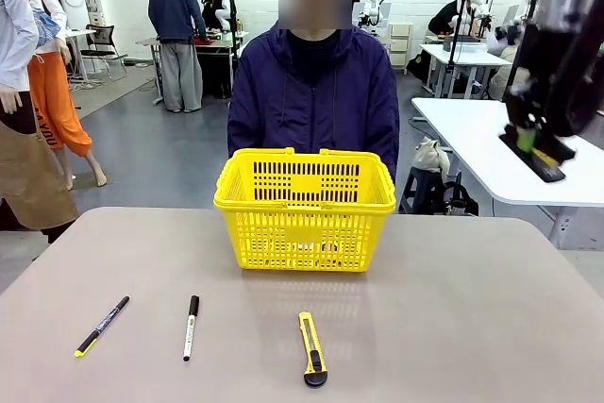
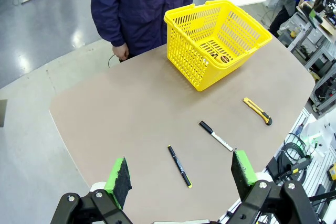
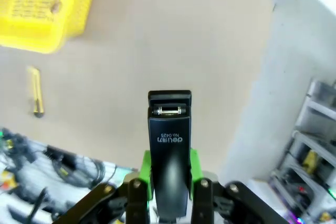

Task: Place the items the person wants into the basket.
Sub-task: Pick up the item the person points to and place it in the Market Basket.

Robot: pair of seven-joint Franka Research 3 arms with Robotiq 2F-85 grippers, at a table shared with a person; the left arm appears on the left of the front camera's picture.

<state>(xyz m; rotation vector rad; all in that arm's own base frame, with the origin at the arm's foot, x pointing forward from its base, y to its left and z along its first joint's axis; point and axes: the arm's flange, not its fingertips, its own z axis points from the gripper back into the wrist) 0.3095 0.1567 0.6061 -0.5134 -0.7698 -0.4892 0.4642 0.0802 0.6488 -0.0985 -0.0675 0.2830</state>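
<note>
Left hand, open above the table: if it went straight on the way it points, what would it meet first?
The left hand would probably land on the black pen or the bare table right beside it; depth is unclear.

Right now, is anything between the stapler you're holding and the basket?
Nothing visible. The right end effector holds the stapler raised to the right of the basket, whose top is open.
</note>
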